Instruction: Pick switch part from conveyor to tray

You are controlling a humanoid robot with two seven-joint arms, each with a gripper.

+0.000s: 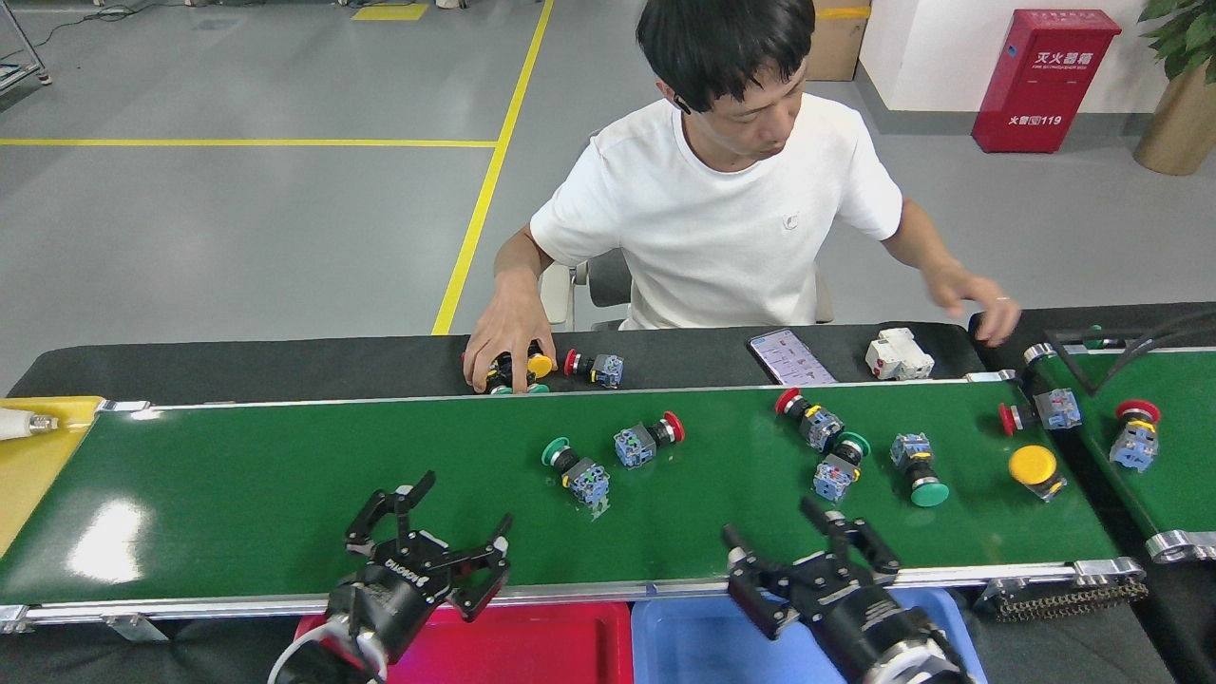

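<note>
The conveyor carries several switch parts. A green-capped one and a red-capped one lie mid-belt. Further right are two red ones, two green ones and a yellow one. My left gripper is open and empty over the belt's near edge, left of the green-capped part. My right gripper hangs open and empty just below the right-hand cluster. A red tray and a blue tray sit below the near rail.
A person sits across the belt, one hand on switch parts on the black table, the other hand near a shorter green belt carrying a red-capped part. A phone and a white block lie there. A yellow tray is at the left.
</note>
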